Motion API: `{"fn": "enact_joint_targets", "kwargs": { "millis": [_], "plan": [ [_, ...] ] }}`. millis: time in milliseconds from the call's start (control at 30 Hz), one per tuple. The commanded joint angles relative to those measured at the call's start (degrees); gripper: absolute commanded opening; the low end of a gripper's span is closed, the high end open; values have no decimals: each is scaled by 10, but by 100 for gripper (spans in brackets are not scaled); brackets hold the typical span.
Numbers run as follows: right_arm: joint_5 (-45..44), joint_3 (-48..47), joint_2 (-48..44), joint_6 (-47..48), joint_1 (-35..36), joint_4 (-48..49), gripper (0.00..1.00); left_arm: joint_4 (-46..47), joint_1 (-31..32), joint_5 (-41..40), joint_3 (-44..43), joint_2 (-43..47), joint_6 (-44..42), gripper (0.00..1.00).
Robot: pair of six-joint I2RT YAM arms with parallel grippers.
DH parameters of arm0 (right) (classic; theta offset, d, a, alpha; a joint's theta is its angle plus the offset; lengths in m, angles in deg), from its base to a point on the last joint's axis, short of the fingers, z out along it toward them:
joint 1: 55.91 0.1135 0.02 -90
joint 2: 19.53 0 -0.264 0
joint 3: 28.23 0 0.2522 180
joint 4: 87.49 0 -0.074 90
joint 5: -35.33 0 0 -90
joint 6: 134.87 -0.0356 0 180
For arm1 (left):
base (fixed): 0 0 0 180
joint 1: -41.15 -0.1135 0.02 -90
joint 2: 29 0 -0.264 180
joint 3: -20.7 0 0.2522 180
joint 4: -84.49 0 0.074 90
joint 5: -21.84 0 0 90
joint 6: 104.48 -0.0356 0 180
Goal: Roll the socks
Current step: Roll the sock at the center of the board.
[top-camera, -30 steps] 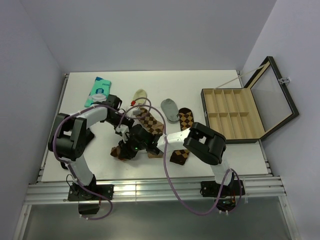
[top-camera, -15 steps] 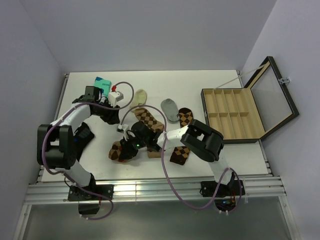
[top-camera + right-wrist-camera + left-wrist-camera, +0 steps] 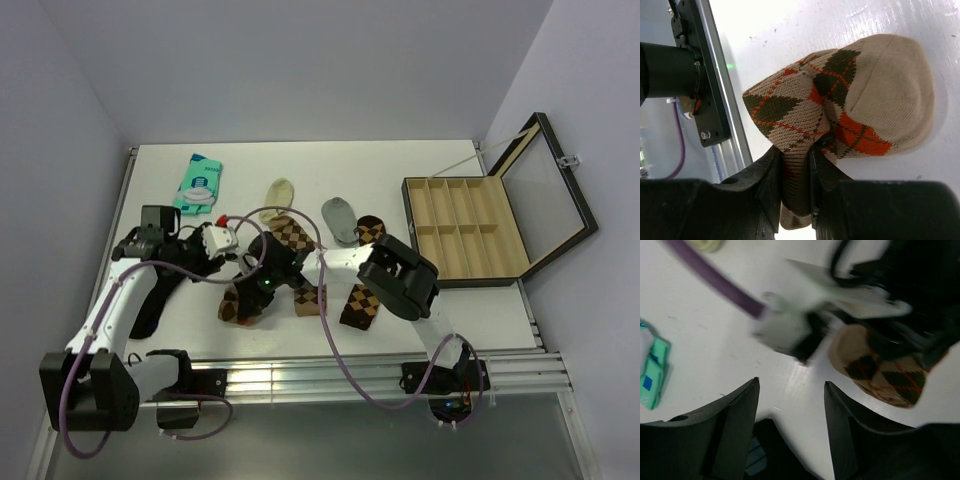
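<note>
Your right gripper point(image 3: 796, 167) is pressed together on a fold of the sock with red-orange diamonds point(image 3: 840, 110). The sock's bunched tan toe rests on the worktop point(image 3: 400, 165), left of centre and close to the near edge. The aluminium rail point(image 3: 715, 75) of that edge runs just beside the bundle, so you have little room on that side.

Your left gripper point(image 3: 791, 382) hangs nearer the left edge with its fingers spread. White worktop and part of a black cloth show in the gap, and a strip of bare surface separates it from the right gripper.

Your right arm reaches in over the tan sock with dark brown diamonds point(image 3: 292, 233) near the centre. The dark brown sock point(image 3: 360, 303) lies just to its right, running toward the near edge.

A green packet point(image 3: 197, 183) sits toward the far left corner. A wooden compartment box point(image 3: 465, 235) stands at the right edge with its lid raised. Bare worktop shows along the far edge between them.
</note>
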Motion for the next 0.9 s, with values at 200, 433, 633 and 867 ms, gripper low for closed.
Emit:
{"fn": "enact_joint_targets", "kwargs": {
  "millis": [200, 433, 633, 867],
  "plan": [
    [-65, -20, 85, 11, 2, -245, 3, -151, 2, 66, 108, 136, -208, 68],
    [-62, -48, 107, 8, 0, -265, 4, -210, 2, 91, 137, 167, -269, 76],
    [-61, -70, 118, 1, 0, -275, 4, -227, 2, 109, 149, 172, -302, 75],
    [-56, -79, 121, -6, -2, -280, 5, -203, 2, 120, 156, 129, -317, 74]
  ]
}}
